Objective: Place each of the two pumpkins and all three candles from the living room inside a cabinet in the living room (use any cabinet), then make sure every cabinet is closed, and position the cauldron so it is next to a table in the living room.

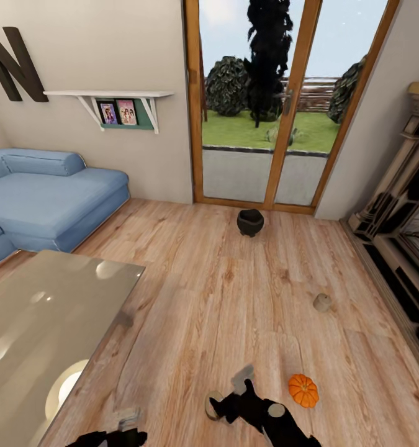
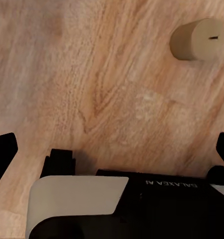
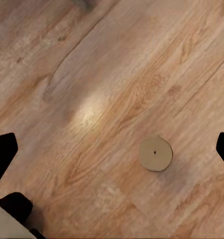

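Head view: right end effector point(image 1: 241, 380) low over the plank floor point(image 1: 190, 298), fingers apart, grasping nothing; orange pumpkin point(image 1: 303, 390) just beside it. Candle point(image 1: 322, 302) farther off, black cauldron point(image 1: 250, 222) near the glass doors point(image 1: 259, 99). Glass table point(image 1: 41, 323) at left. Large wall letter "N" point(image 1: 10, 62).

Left wrist view: left end effector point(image 2: 112, 147) released; candle point(image 2: 196, 39) upright; arm lettering "GALAXEA".

Right wrist view: upright candle point(image 3: 155, 154) between spread fingertips.

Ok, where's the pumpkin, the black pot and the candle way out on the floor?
pumpkin point(image 1: 303, 390), head view, on its orange ribbed top.
cauldron point(image 1: 250, 222), head view, on its black belly.
candle point(image 1: 322, 302), head view, on its beige side.
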You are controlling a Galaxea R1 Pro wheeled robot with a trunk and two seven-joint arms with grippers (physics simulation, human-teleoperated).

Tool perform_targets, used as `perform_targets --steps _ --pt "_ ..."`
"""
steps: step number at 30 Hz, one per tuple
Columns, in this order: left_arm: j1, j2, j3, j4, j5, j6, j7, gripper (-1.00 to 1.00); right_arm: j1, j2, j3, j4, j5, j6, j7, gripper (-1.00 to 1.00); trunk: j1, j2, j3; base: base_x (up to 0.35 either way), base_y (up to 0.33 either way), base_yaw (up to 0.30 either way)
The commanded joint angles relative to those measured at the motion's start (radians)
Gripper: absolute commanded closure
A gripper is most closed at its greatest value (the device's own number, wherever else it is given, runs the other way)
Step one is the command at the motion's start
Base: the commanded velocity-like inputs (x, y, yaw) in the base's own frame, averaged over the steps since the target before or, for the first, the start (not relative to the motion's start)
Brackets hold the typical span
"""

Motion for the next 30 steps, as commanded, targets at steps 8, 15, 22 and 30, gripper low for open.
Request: perform_targets --steps 8,15,22,30 --pt "-0.038 0.016 0.017 -0.195 0.005 0.113 -0.053 -1.0 0.0 0.007 -0.002 -0.482 -0.174 0.404 0.156 -1.0 0.0 0.0 0.0 0.0 0.0 0.0" --pt "-0.184 0.033 0.067 -0.223 0.013 0.208 -0.222 -1.0 -0.028 0.009 -0.003 -0.721 -0.189 0.559 0.161 -1.0 0.0 0.0 0.0 0.0 0.0 0.0" --pt "-0.259 0.057 0.08 -0.222 0.014 0.253 -0.417 -1.0 -0.111 0.005 -0.077 -0.73 -0.347 0.607 0.158 -1.0 0.0 0.0 0.0 0.0 0.0 0.0" --pt "-0.261 0.064 0.082 -0.229 0.013 0.254 -0.505 -1.0 -0.115 0.001 -0.09 -0.729 -0.407 0.615 0.159 -1.0 0.0 0.0 0.004 0.0 0.0 -0.056"
